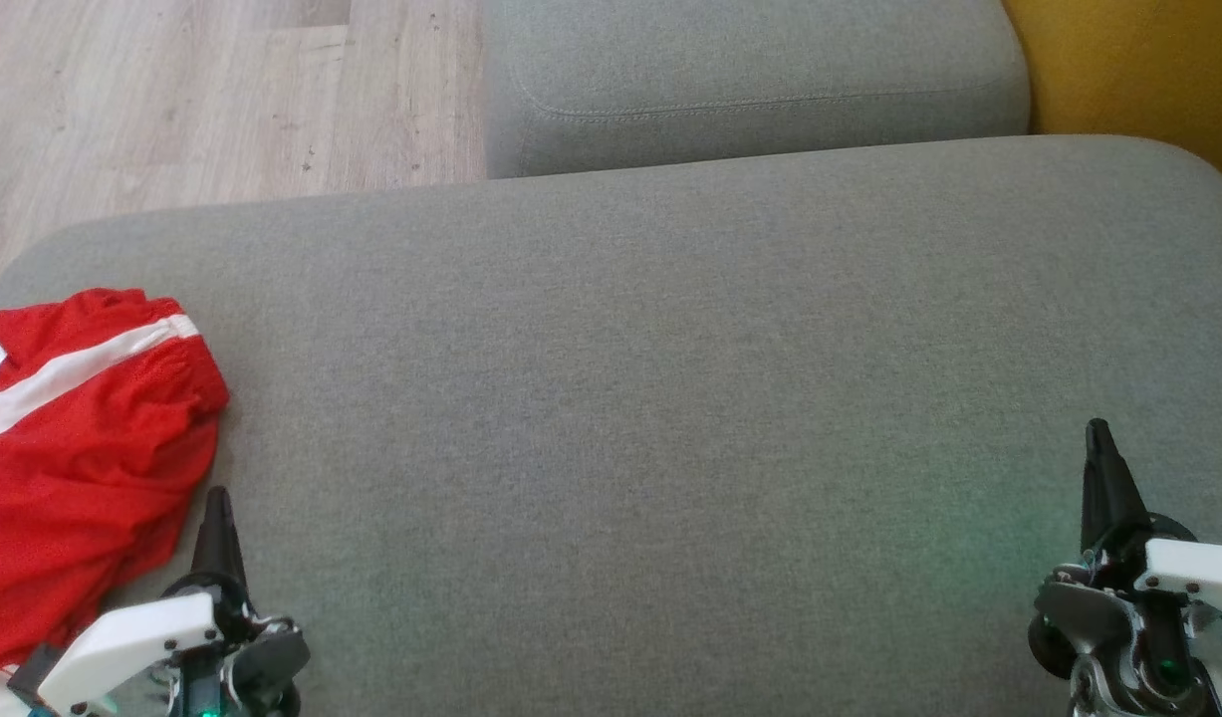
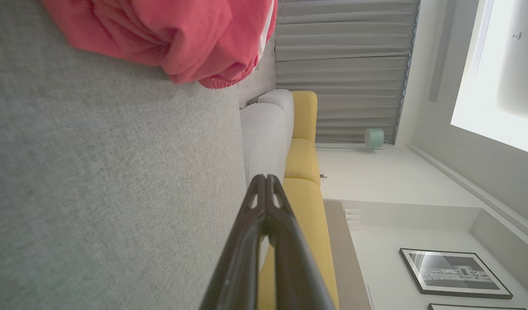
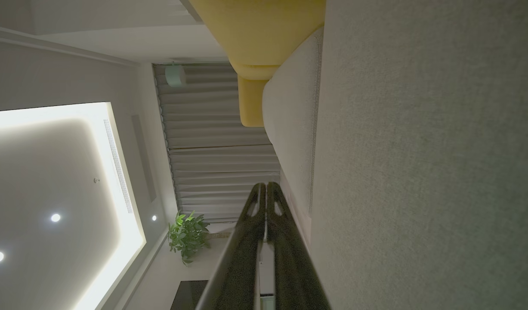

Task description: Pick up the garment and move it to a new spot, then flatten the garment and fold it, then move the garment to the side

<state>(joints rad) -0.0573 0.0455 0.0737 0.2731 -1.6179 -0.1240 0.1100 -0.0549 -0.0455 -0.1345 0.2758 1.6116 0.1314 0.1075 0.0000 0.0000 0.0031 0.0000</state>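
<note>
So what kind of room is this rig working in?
Most likely a home living room, or one staged to look like it: a grey sofa next to a yellow sofa, pleated curtains, a framed picture on the wall and a potted plant.

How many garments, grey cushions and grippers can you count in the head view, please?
Garments: 1, the red garment
Grey cushions: 2, the near cushion and the far cushion
Grippers: 2, the left gripper and the right gripper
Total: 5
</note>
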